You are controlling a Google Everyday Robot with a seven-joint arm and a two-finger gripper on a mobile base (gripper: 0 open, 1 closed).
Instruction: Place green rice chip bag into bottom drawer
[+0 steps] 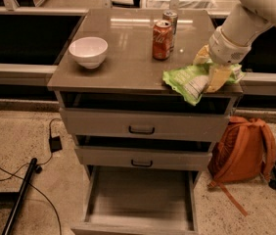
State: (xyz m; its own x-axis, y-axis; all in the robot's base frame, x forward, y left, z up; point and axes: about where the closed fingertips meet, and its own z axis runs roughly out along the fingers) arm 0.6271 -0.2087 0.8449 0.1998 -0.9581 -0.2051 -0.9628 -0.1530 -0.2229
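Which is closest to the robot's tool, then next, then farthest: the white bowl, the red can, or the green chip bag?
The tool is at the countertop's right front edge.
1. green rice chip bag, right under it.
2. red can, behind and left.
3. white bowl, far left.

Partly covered by claw [210, 70] at table's [123, 65] near right corner: green rice chip bag [186, 80]. Cut off below: bottom drawer [138, 192] front. Half hidden behind red can [162, 39]: far can [171, 16].
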